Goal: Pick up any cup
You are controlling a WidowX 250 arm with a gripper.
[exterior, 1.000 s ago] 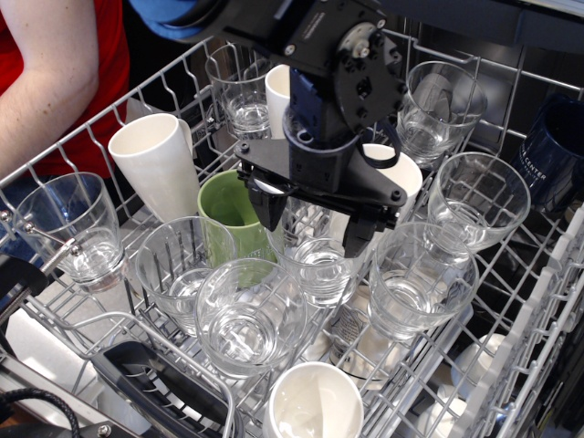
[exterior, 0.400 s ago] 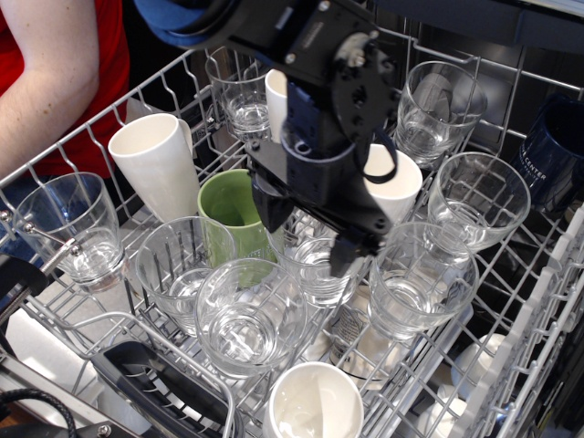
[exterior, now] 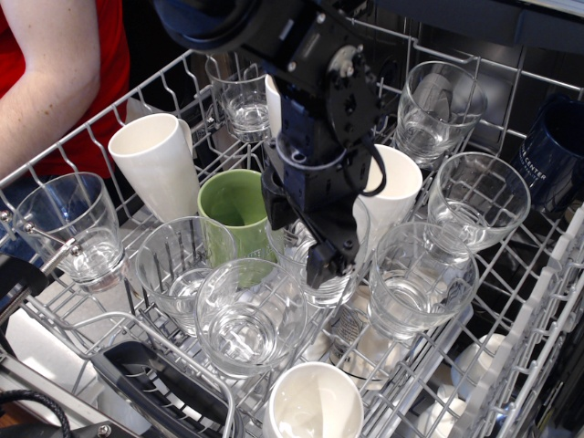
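Observation:
A plain glossy white cup (exterior: 315, 403) with a white inside stands rim-up at the rack's front edge. My black gripper (exterior: 302, 242) hangs over the middle of the rack, well behind that cup. It points down over a clear glass (exterior: 319, 278), with its jaws apart and nothing between them. One finger (exterior: 277, 212) is next to the green mug (exterior: 234, 212); the other finger (exterior: 325, 265) is over the glass. Another white cup (exterior: 394, 190) leans just right of the gripper, partly hidden by it.
The wire dishwasher rack (exterior: 55, 301) is packed with several clear glasses (exterior: 248, 319). A tall white tumbler (exterior: 157, 164) stands at left and a dark blue mug (exterior: 557, 151) at far right. A person's arm in a red shirt (exterior: 50, 73) is at top left.
The gripper has turned about its axis, so its fingers line up front to back instead of side to side. It has shifted slightly left. The cups and glasses have not moved.

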